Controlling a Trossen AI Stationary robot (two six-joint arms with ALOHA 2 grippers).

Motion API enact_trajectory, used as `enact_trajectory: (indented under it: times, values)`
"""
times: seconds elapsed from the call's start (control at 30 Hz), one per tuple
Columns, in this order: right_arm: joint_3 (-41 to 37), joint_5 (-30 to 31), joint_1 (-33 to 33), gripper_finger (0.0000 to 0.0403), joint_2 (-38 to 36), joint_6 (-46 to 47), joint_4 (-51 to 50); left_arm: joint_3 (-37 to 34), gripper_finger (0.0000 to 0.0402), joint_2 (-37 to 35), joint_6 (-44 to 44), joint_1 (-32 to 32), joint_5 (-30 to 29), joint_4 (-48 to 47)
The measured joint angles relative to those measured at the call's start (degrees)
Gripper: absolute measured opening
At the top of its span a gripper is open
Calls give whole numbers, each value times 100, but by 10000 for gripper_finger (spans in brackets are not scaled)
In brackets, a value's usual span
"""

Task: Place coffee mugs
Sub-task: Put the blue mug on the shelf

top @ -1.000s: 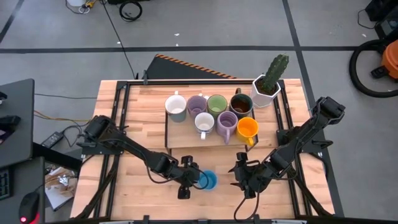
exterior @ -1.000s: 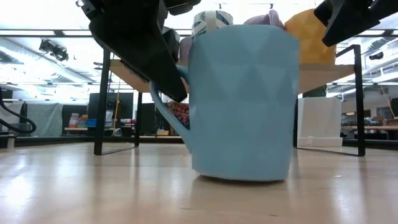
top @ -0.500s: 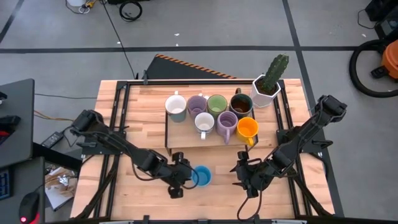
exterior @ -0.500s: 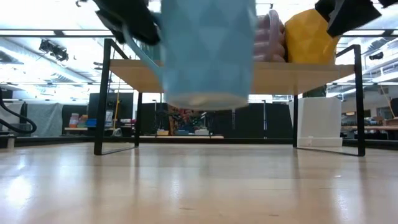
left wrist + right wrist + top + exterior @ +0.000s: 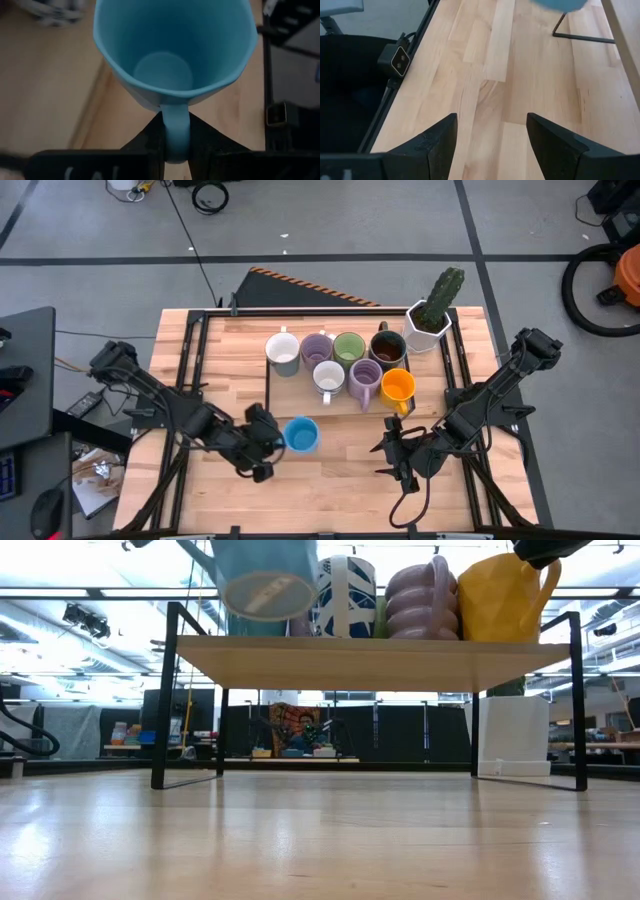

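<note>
The blue faceted mug (image 5: 301,434) is up off the wooden table (image 5: 340,485), held in the air just in front of the low wooden shelf on black metal legs (image 5: 300,402), near its left front corner. The left gripper (image 5: 175,145) has it by the handle, fingers pinched on either side of the blue loop, and the cup rides mouth-up at a slight tilt. On the shelf sit seven mugs already: a white one (image 5: 282,352), a lilac (image 5: 317,348), a green (image 5: 348,346), a dark brown (image 5: 387,346), then white (image 5: 328,377), lilac (image 5: 365,381) and a yellow-orange one (image 5: 398,387). So this looks like the carry for the last cup. The bare patch is the front left, beside the front white mug; the move calls for lifting clear of the edge, then setting down without nudging neighbours. The right gripper (image 5: 490,131) waits high over the table, fingers spread wide, holding nothing.
</note>
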Motion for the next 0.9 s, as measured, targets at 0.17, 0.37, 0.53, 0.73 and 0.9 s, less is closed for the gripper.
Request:
enact_trajectory:
  times: [0.17,0.37,0.53,0.73,0.9]
  values:
    - [0,0,-13,244,2,-37,-8,0,54,-387,-572,46,-498,-390]
    - [0,0,-13,244,2,-37,-7,0,54,-591,-1023,385,-619,-742]
    - [0,0,-13,244,2,-39,-7,0,54,-596,-1099,808,-564,-1039]
    - [0,0,-13,244,2,-37,-7,0,54,-594,-849,1270,-291,-1154]
    - [2,0,-10,244,2,-32,-4,4,54,-586,-806,1484,-131,-1425]
